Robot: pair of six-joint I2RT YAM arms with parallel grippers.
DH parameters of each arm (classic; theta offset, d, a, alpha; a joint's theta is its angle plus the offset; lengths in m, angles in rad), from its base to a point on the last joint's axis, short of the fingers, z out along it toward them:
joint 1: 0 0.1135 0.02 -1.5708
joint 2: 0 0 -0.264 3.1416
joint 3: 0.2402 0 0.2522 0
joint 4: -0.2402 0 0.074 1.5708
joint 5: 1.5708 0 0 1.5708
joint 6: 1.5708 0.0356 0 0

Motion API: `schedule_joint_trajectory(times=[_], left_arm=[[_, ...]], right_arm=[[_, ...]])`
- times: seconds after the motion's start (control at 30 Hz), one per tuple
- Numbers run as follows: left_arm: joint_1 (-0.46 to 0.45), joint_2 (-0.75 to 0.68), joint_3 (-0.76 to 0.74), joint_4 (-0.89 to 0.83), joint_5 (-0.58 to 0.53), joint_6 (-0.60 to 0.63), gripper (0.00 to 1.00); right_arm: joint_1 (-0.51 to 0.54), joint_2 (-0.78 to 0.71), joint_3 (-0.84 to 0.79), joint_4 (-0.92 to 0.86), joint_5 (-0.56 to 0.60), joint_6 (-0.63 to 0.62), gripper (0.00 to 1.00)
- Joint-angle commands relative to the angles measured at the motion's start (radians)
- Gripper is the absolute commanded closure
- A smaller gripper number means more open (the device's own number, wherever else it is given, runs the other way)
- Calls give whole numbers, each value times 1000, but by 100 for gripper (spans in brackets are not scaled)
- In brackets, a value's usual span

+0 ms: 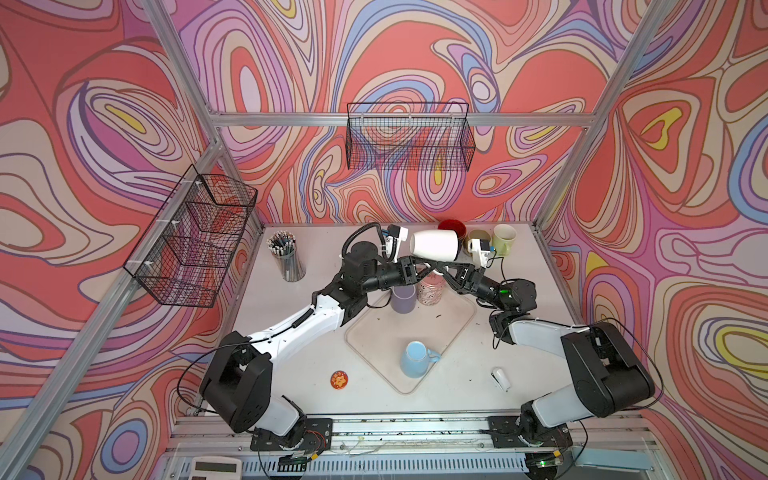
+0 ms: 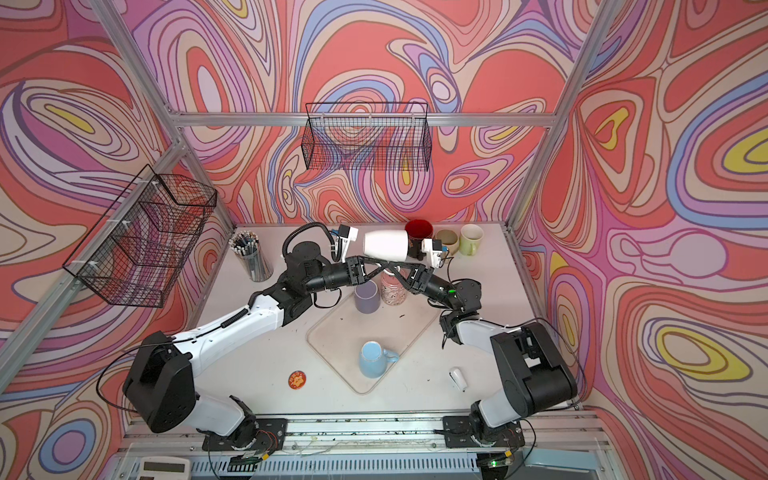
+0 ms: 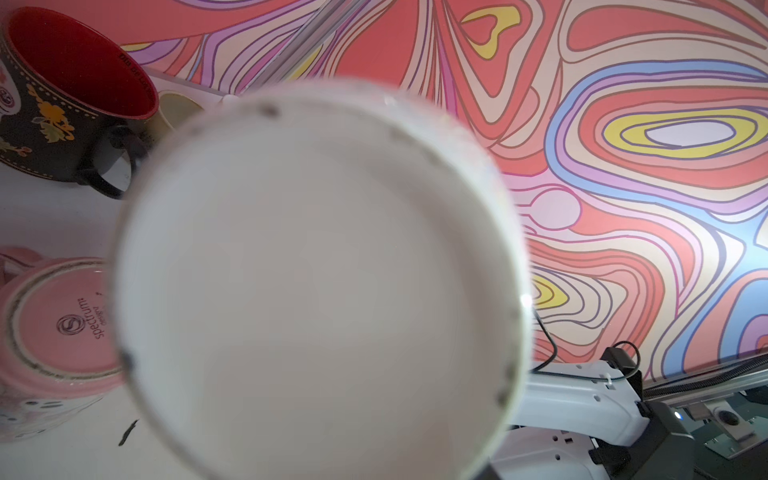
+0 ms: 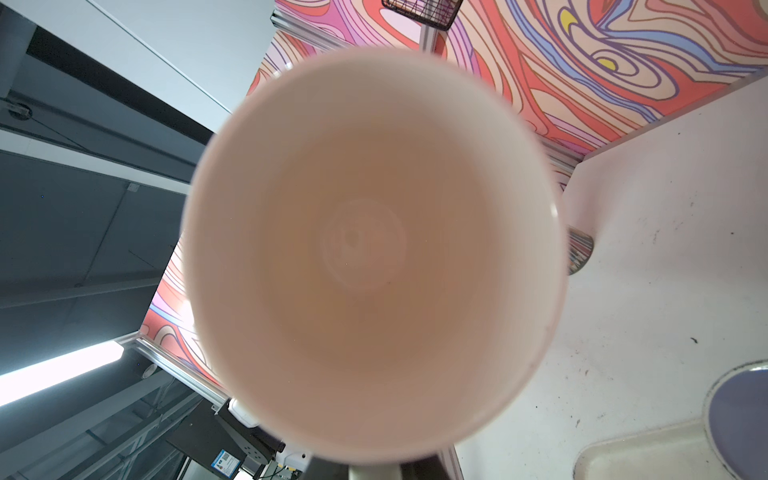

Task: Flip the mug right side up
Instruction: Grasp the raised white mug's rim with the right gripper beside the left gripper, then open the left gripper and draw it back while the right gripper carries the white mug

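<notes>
Holding the white mug (image 1: 434, 246) (image 2: 386, 246) sideways in mid-air toward twelve o'clock of the desk (image 1: 469, 374), over an upturned pink mug (image 1: 430, 291), right jaws closed on it from below. Plain, glossy; mouth to three o'clock, base to nine. Cannot tell whether left jaws grip.

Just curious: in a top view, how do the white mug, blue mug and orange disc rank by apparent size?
1. white mug, though it is held up nearer the camera, so its true size is unsure
2. blue mug
3. orange disc

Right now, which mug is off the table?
The white mug: it hangs sideways in the air, while every other mug sits on the table or tray.
</notes>
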Motion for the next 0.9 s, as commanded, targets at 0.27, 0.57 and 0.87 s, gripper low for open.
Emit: schedule_joint_trajectory(times=[0.27, 0.57, 0.87], left_arm=[[9, -139, -54, -160, -62, 129, 21], [9, -286, -103, -362, -186, 244, 4], [10, -443, -90, -639, -341, 386, 2]], right_arm=[[-2, -177, 38, -429, 34, -272, 100], [-1, -277, 222, -1088, 115, -619, 100], [-1, -177, 501, -1540, 261, -848, 100]])
